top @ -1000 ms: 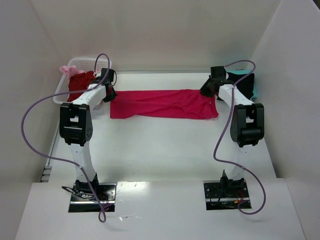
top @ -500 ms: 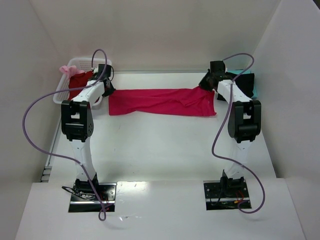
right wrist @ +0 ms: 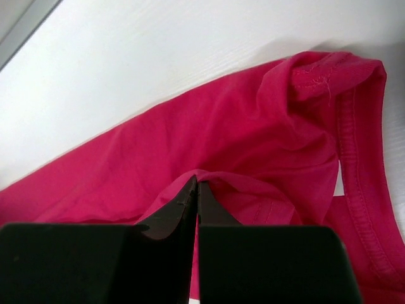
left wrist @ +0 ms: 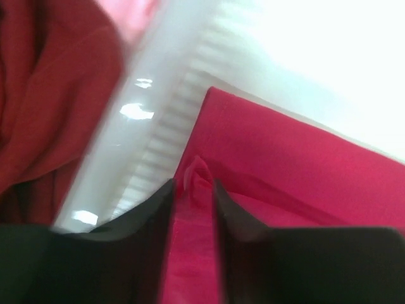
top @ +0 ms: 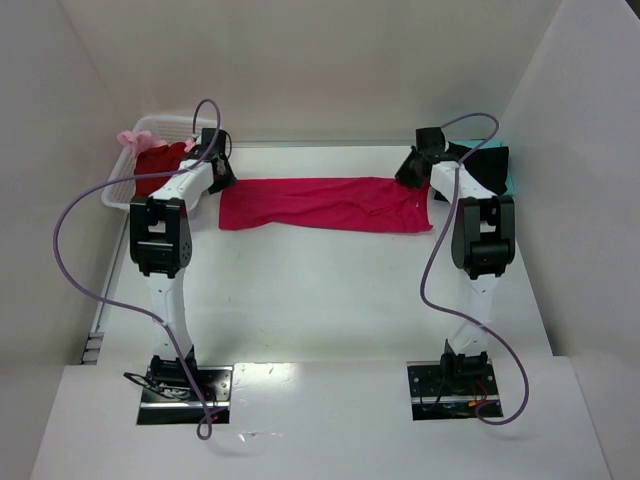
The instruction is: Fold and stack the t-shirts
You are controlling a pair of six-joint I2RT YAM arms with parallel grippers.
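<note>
Just right of the white lattice basket [top: 168, 119], a crimson-pink t-shirt [top: 325, 204] lies stretched in a long, narrow band across the white table [top: 320, 300]. At the end nearest the basket, the left gripper [left wrist: 193, 185] stands with its fingers apart, a soft ridge of cloth lying between them. At the end farthest from the basket, the right gripper [right wrist: 197, 185] is pinched tight on a fold beside the stitched collar. The lengthwise fold looks done. The next move probably calls for letting go of the cloth while keeping the limp knit flat. A dark red t-shirt [top: 160, 165] sits heaped inside the basket, and a black t-shirt [top: 485, 165] waits at the far side of the table from it.
</note>
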